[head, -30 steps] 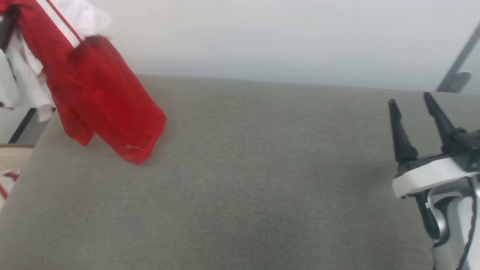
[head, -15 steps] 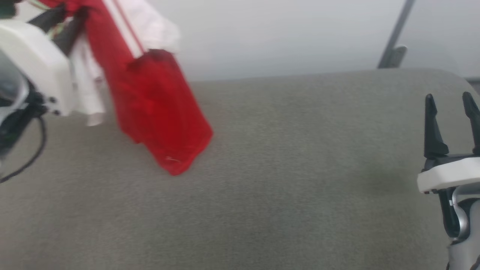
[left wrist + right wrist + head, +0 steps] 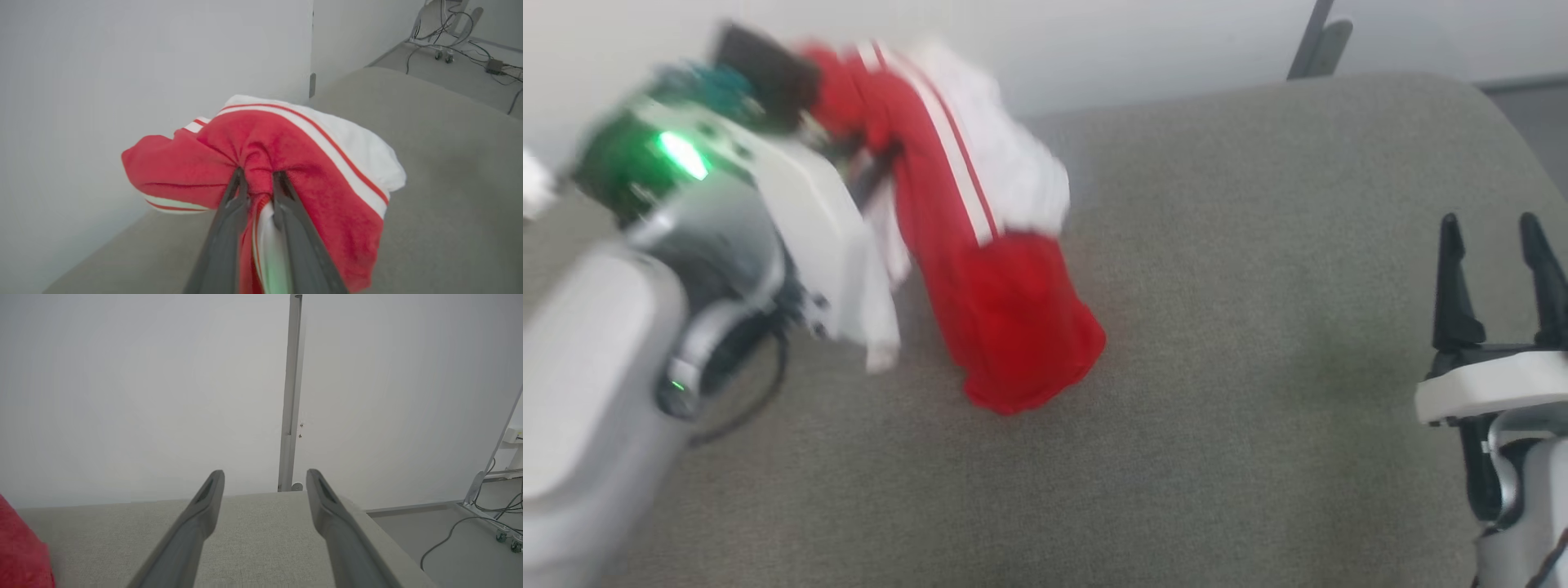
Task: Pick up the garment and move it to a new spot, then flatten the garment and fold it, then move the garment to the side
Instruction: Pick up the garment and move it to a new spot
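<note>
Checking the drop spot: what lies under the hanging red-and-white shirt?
Grey fabric surface lies beneath the red-and-white jersey shirt, which the left pincer grips; the patch under its lowest fold is covered.

shirt [image 3: 327,163]: soft fuzzy cloth, matt | table [image 3: 449,183] below the left pincer [image 3: 256,176]: grey woven fabric, matt | its fingers [image 3: 222,228]: smooth dark plastic

No legible text or markings

The garment [image 3: 1005,327], red with white striped panels, hangs bunched above the grey surface.
</note>
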You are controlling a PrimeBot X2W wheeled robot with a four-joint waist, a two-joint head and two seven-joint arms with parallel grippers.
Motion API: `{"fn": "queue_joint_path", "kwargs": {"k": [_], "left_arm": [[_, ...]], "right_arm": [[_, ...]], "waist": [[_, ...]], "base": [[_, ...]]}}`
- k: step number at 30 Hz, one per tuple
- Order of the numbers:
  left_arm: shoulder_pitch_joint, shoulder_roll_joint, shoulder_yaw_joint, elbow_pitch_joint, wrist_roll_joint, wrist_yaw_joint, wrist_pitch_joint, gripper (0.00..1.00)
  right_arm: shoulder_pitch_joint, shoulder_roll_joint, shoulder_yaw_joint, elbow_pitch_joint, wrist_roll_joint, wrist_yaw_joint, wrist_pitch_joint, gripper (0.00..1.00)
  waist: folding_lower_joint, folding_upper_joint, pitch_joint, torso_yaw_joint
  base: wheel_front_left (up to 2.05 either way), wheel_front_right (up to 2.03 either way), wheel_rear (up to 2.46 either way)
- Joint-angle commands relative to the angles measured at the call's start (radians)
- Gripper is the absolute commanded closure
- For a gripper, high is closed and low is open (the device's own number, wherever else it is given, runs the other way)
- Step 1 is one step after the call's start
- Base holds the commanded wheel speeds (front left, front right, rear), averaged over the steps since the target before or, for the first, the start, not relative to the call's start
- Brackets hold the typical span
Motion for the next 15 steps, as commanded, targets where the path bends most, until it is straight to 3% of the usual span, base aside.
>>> {"fn": "queue_joint_path", "kwargs": {"k": [1,5,15], "left_arm": [[0.020,-0.005,-0.006,0.009,-0.006,0.005,0.002,1.00],[0.071,-0.031,-0.054,0.079,-0.011,0.000,0.013,1.00],[0.119,-0.098,-0.138,0.376,-0.023,-0.066,-0.014,1.00]], "right_arm": [[-0.005,0.005,0.002,0.004,-0.002,0.000,-0.007,0.00],[-0.021,0.015,0.021,0.030,0.007,0.000,-0.021,0.00],[-0.070,0.018,0.066,0.099,0.018,0.000,-0.052,0.00]], "waist": [[0.0000,-0.0001,0.017,-0.009],[0.0000,-0.0001,0.045,-0.015],[0.0000,-0.0001,0.095,-0.029]], "base": [[0.00,0.00,0.00],[0.00,0.00,0.00],[0.00,0.00,0.00]]}}
